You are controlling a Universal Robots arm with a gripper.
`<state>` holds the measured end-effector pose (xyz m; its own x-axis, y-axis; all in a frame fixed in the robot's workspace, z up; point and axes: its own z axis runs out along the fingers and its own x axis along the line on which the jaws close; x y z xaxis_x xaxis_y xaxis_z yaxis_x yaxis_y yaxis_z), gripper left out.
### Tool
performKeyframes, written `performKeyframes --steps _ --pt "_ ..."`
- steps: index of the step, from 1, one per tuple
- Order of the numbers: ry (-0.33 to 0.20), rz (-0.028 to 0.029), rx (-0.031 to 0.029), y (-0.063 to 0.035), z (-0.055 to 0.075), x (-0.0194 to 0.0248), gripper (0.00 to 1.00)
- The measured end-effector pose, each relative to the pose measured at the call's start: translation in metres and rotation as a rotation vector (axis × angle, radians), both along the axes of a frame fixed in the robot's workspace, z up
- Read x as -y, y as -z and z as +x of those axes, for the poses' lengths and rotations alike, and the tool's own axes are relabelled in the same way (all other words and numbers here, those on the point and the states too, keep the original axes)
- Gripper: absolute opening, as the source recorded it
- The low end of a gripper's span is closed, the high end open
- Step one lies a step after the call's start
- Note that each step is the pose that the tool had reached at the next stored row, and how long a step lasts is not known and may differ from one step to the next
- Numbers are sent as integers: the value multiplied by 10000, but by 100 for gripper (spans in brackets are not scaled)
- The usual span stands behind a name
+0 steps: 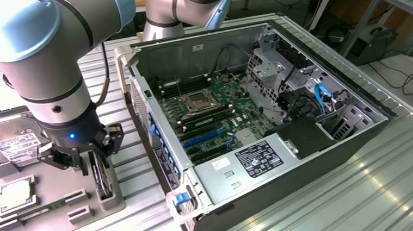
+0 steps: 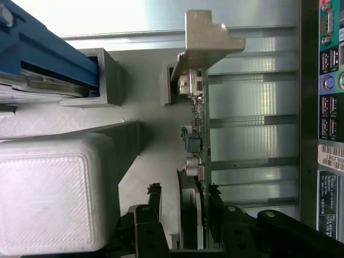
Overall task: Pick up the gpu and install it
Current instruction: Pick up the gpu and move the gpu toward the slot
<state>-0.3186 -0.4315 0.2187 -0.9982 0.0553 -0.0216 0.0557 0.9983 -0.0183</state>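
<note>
The fingers [image 2: 148, 228] are standing apart, straddling the gpu [image 2: 198, 140] without clamping it — a gap is showing on the fan side. The gripper [image 1: 85, 155] is hanging low over the card, which is standing on edge in the grey holder tray [image 1: 53, 210]. The pick-up step seems to be in hand; closing calls for pads meeting the card's faces squarely. Straight up is looking free — the open computer case [image 1: 265, 117] is sitting just beside, on the exterior view's right.

A workshop is being shown, an opened computer case [image 1: 265, 117] being kept on a ribbed metal workbench [image 1: 386, 190] near trailing floor cables [image 1: 410, 79].
</note>
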Motion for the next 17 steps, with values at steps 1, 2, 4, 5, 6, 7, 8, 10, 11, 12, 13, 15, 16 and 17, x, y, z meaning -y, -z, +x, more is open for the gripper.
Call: performKeyframes --steps 1,2,4,5,6,7,8,10,11,12,13,15,16,17 --pt "-1 0 0 1 0 0 45" --pt "-1 0 0 1 0 0 45" --pt "-1 1 1 2 1 0 45" --pt "-1 1 1 2 1 0 44" --pt "-1 1 2 2 2 0 37" --pt "-1 1 2 3 2 0 37" --pt "-1 2 3 3 3 0 30" --pt "-1 2 2 3 6 0 30" --pt "-3 1 1 2 13 1 29" --pt "-2 1 1 2 17 1 29" --pt "-1 1 0 3 20 0 28" --pt "0 0 0 3 25 1 28" --pt "-1 1 0 3 29 0 28" --pt "-1 0 1 3 32 0 28"
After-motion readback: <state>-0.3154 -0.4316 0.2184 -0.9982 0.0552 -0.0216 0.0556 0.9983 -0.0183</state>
